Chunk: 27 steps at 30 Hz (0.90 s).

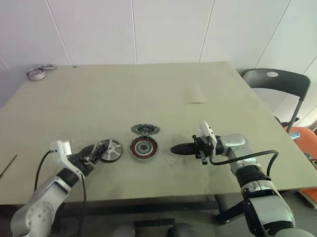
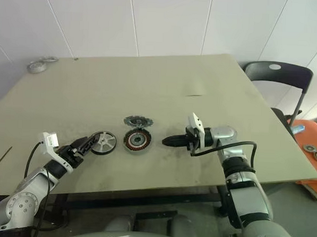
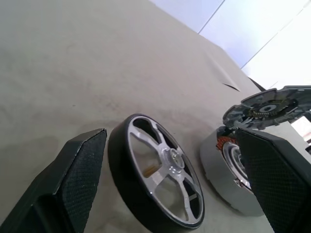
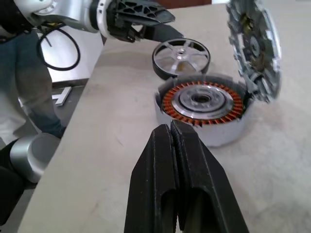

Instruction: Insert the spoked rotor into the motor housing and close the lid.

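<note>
The spoked rotor [image 1: 110,149] lies flat on the table, silver with a dark rim, just left of the motor housing [image 1: 143,148]. The housing shows its ring of copper windings. Its grey toothed lid [image 1: 145,130] stands raised at the far side. My left gripper [image 1: 95,153] is open at the rotor's left edge, and the rotor's near rim [image 3: 160,177] sits between its fingers [image 3: 73,184]. My right gripper [image 1: 174,149] is shut and empty. It points at the housing [image 4: 199,104] from the right, a short gap away.
A second motor housing with its lid open sits at the table's far left corner. A thin rod [image 1: 5,168] lies near the left front edge. A black chair [image 1: 277,82] and an orange object [image 1: 311,153] stand off the table's right side.
</note>
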### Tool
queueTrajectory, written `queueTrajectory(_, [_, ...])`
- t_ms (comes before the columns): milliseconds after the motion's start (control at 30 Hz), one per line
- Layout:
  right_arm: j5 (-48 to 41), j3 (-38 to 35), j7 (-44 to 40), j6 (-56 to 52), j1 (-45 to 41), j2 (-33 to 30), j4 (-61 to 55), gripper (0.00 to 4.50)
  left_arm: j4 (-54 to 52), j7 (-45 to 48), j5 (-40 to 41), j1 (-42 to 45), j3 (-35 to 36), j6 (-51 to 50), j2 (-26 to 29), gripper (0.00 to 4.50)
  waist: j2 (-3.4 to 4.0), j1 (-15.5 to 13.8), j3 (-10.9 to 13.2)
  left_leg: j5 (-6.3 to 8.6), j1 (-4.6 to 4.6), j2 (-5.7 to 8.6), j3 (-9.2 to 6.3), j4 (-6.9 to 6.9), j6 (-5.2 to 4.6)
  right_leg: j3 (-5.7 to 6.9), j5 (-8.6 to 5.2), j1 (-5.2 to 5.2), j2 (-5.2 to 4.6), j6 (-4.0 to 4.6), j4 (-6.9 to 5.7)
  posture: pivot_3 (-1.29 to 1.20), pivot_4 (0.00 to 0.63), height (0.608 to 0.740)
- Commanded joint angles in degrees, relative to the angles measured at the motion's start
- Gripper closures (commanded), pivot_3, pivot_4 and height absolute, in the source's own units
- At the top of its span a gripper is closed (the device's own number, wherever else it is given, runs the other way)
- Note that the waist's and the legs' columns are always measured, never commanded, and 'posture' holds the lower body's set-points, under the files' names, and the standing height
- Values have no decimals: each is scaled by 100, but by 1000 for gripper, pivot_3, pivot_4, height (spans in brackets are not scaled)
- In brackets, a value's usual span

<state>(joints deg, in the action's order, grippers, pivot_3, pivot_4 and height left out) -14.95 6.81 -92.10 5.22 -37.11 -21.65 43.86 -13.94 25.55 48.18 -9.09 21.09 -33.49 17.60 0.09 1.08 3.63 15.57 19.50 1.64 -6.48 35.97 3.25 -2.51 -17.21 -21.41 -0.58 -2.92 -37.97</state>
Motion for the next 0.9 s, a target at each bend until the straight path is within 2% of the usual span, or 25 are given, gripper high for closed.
queueTrajectory(33, [-145, -118, -36, -19, -86, 34, -226, 4437, -11, 164, 69, 121, -48, -48, 81, 0, -1, -3, 0, 0, 0, 0, 1, 0, 0, 0, 1, 0, 0, 1, 0, 0, 0, 740])
queueTrajectory(733, [-24, -112, 148, -1, -66, 18, -240, 4437, 80, 157, -126, 15, -177, -93, -36, 0, -1, -14, 1, 0, 1, 0, 0, 1, 0, 0, 1, 1, -2, 1, 1, 0, 0, 740])
queueTrajectory(833, [-17, -105, 195, -22, -55, 7, -268, 4500, 153, 94, -234, 28, -199, -55, -58, 590, -1, -13, 1, 0, 1, 0, 0, 1, 0, 0, 2, 0, -2, 0, 1, 0, 0, 740])
queueTrajectory(900, [-12, -98, 214, -36, -45, -4, -287, 4500, 176, 91, -217, 37, -201, -100, -52, 1215, -2, -13, 1, 0, 1, 1, 0, 2, 0, -1, 2, 1, -2, 0, 1, 0, 0, 740])
